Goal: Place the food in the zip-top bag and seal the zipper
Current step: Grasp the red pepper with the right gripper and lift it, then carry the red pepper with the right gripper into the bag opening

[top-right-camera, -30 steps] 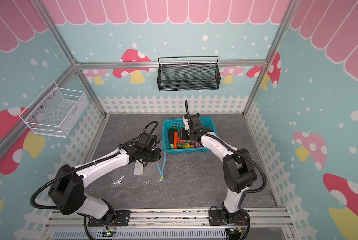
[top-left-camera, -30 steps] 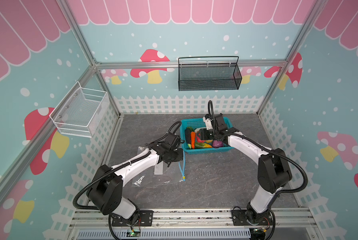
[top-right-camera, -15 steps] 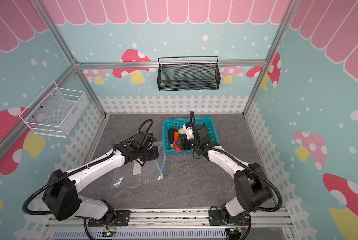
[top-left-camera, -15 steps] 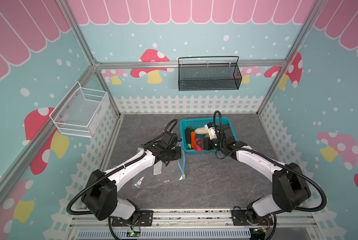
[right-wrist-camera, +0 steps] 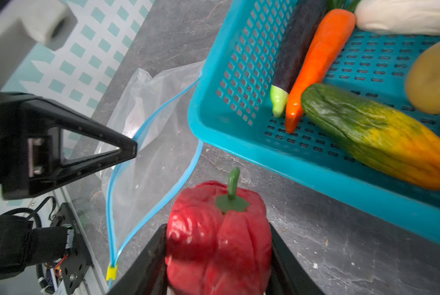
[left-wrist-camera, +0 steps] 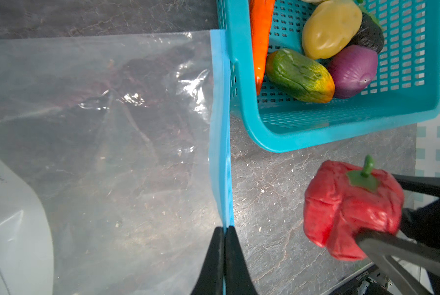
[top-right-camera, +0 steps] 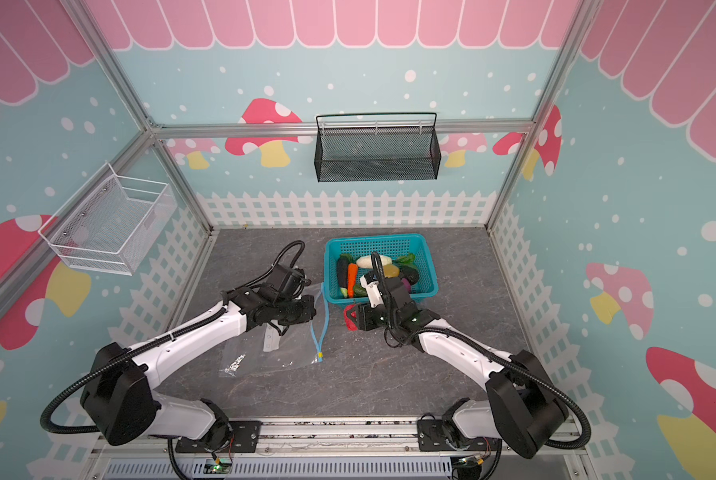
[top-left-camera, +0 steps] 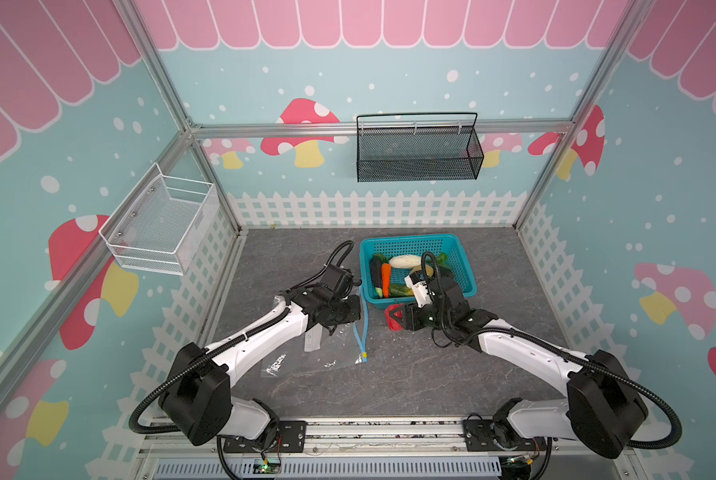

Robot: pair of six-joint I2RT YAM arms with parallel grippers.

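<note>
Red plastic toy bell pepper with a green stem point(top-left-camera: 392, 319) sits in your right end effector point(top-left-camera: 394, 316) in both top views, low over the grey stone-look surface point(top-left-camera: 431, 374), between the teal plastic lattice basket point(top-left-camera: 410, 240) and the clear crinkly zip-top bag point(top-left-camera: 319, 353). The bag lies flat with its light-blue zipper strip point(top-left-camera: 360, 332) facing the basket, so the carry is short. Your left end effector point(top-left-camera: 355, 309) is at that strip.

From the left wrist, you see its jaws together, pinching the strip's edge. The bag holds nothing yet; the orange toy carrot point(left-wrist-camera: 259, 38), yellow toy potato point(left-wrist-camera: 331, 28) and purple toy onion point(left-wrist-camera: 351, 74) lie in the basket.

From the right wrist, your jaws are clamped on the pepper's sides, stem up. The pinched upper lip stands off the lower one, so the mouth gapes toward the pepper. The small yellow slider tab point(right-wrist-camera: 111, 272) sits at the strip's far end, clear of the opening. I judge your next move is to push the pepper through that gap.
</note>
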